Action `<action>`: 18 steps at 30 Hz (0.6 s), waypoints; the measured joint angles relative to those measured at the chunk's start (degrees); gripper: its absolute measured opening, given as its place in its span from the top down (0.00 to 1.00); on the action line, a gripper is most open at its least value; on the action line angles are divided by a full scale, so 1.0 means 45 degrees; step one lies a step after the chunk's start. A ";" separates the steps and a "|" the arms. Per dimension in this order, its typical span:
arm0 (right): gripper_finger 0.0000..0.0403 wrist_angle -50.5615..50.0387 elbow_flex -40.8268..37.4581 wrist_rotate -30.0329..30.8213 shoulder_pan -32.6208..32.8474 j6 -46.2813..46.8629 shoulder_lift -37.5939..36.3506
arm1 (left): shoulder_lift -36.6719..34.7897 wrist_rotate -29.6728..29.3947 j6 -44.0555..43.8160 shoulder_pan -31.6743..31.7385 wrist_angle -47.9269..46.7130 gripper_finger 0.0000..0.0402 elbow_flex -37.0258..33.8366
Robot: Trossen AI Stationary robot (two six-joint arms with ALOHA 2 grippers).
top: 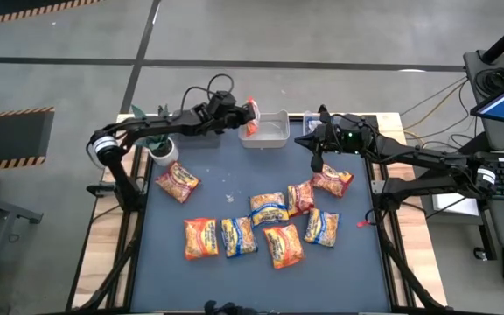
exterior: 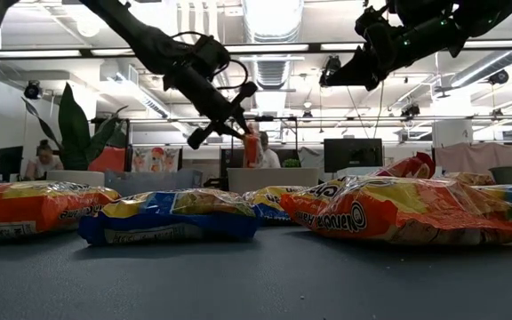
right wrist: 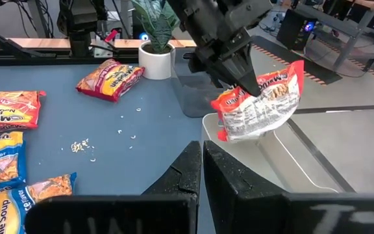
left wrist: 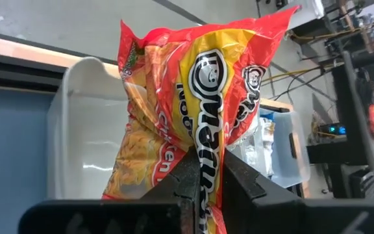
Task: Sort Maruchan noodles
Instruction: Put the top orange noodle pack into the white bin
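My left gripper (left wrist: 203, 179) is shut on an orange Maruchan noodle packet (left wrist: 193, 97), also seen as the packet (top: 250, 118) over the left end of a clear bin (top: 269, 131) at the table's far edge. My right gripper (top: 313, 142) hovers shut just right of that bin, holding nothing. Several more packets lie flat on the table: a dark red one (top: 178, 182) at the left, and orange (top: 201, 238), blue-and-yellow (top: 268, 208) and dark red (top: 332, 181) ones in the middle and right. My left gripper pinches one end of the orange packet (left wrist: 205, 153) between its two fingers (right wrist: 239, 78). The fingers come slanting down from the table's left. The packet sticks out beyond the fingertips, tilted and lifted clear, above the clear bin (right wrist: 265, 162).
A white pot with a green plant (top: 163, 150) stands at the far left corner, under the left arm. A second clear bin (left wrist: 281, 149) with something in it stands right of the first. Noodle crumbs (right wrist: 80, 146) lie on the blue mat.
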 joint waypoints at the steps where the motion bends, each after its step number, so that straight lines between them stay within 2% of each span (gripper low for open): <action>1: 0.98 0.0000 0.0000 -0.0004 0.0000 0.0000 0.0000 | 0.0121 0.0002 -0.0133 0.0000 0.0104 0.95 0.0000; 18: 0.98 -0.0005 -0.0010 -0.0005 0.0000 -0.0036 0.0000 | 0.0817 0.0331 -0.0454 0.0019 0.0360 0.95 -0.0053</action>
